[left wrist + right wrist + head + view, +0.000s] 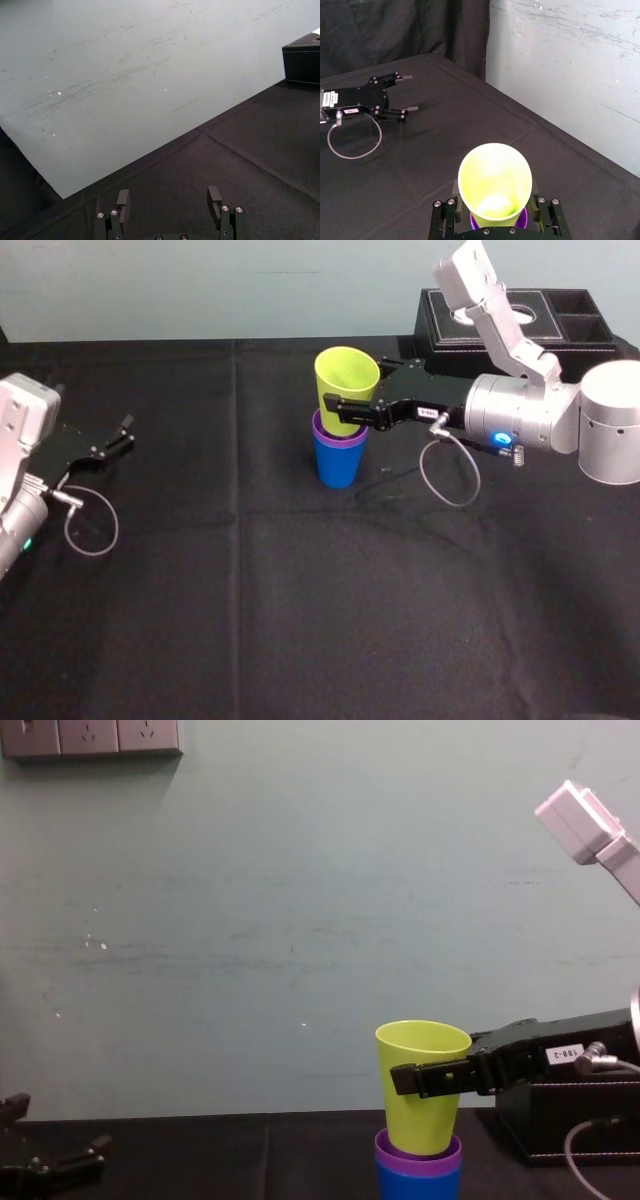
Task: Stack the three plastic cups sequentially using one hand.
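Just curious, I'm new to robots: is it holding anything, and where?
The right gripper grips the yellow-green cup by its sides, mid-height. The left gripper is empty.

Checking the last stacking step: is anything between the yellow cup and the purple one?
Nothing visible. The right end effector grips the yellow cup, whose base is inside the rim of the purple cup; that one sits in the blue cup. The left end effector rests far off to the left.
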You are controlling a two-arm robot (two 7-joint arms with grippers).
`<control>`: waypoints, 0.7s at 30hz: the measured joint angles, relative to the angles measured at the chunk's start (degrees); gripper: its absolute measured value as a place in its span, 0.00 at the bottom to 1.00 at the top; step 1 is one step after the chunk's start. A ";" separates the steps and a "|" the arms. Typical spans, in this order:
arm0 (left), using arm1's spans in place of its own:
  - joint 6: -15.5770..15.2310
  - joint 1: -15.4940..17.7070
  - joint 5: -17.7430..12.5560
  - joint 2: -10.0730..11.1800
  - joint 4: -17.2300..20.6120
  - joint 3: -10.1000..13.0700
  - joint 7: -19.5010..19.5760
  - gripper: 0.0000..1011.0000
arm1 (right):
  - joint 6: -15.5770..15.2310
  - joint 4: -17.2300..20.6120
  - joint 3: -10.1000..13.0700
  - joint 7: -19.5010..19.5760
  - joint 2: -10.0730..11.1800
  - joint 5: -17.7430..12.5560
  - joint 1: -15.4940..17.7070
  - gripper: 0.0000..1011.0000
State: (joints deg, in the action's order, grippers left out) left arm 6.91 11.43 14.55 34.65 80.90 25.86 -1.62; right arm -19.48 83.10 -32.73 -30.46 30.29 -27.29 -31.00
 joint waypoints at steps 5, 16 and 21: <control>0.00 0.00 0.00 0.00 0.00 0.00 0.00 1.00 | -0.04 -0.25 0.04 0.01 -0.03 0.14 0.04 0.73; 0.00 0.00 0.00 0.00 0.00 0.00 0.00 1.00 | 0.00 -1.32 0.15 -0.32 -0.38 0.22 -0.08 0.73; 0.00 0.00 0.00 0.00 0.00 0.00 0.00 1.00 | 0.03 -1.66 0.06 -0.84 -0.51 0.21 -0.26 0.73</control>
State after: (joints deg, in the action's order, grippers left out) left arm 6.90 11.43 14.55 34.65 80.90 25.86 -1.62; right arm -19.45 81.43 -32.68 -31.29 29.78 -27.08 -31.25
